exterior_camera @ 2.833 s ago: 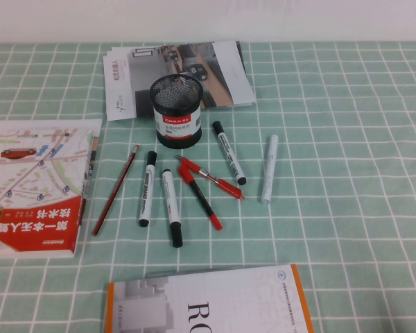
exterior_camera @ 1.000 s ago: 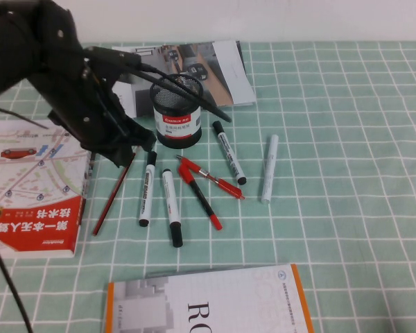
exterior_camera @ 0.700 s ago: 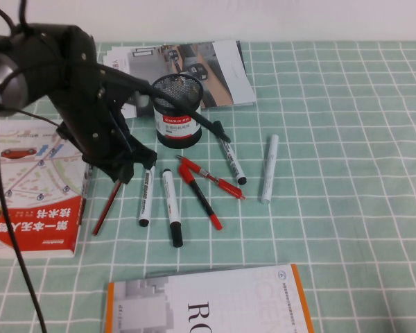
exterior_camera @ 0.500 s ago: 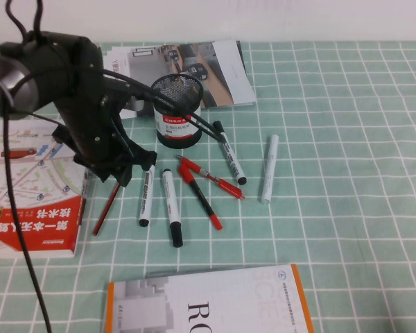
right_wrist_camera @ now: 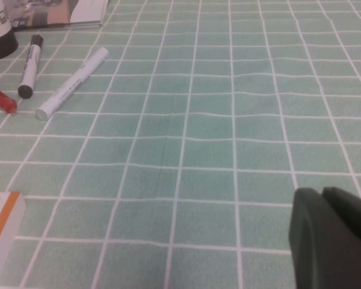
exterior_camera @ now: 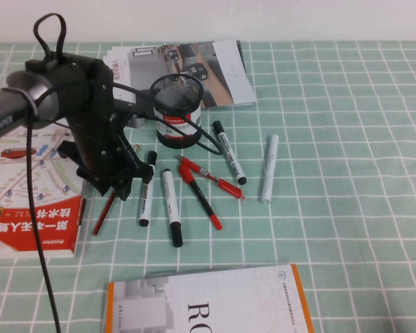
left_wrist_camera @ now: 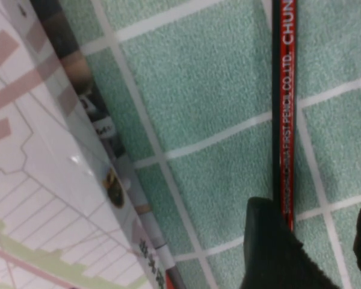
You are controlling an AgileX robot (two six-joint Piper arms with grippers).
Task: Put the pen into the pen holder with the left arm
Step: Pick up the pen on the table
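The pen, a thin dark-red pencil [exterior_camera: 102, 216], lies on the green checked cloth beside the red book; its upper half is hidden under my left arm. In the left wrist view the pencil [left_wrist_camera: 284, 120] runs between my open fingers, close against one fingertip [left_wrist_camera: 268, 247]. My left gripper [exterior_camera: 118, 186] is down low over the pencil, open and empty; it also shows in the left wrist view [left_wrist_camera: 316, 247]. The black mesh pen holder [exterior_camera: 177, 111] stands upright behind it. My right gripper [right_wrist_camera: 322, 194] is shut and empty over bare cloth, out of the high view.
A red-and-white book [exterior_camera: 28, 201] lies left of the pencil, its edge [left_wrist_camera: 108, 180] close by. Black-capped white markers [exterior_camera: 145, 198], red ballpoints [exterior_camera: 208, 182] and a white marker [exterior_camera: 268, 168] lie to the right. A magazine [exterior_camera: 215, 66] lies behind, an orange-edged book [exterior_camera: 208, 305] in front.
My left arm has come in from the left and swung toward the back, lowering over the pencil's upper half. The pencil, markers and holder have not moved.
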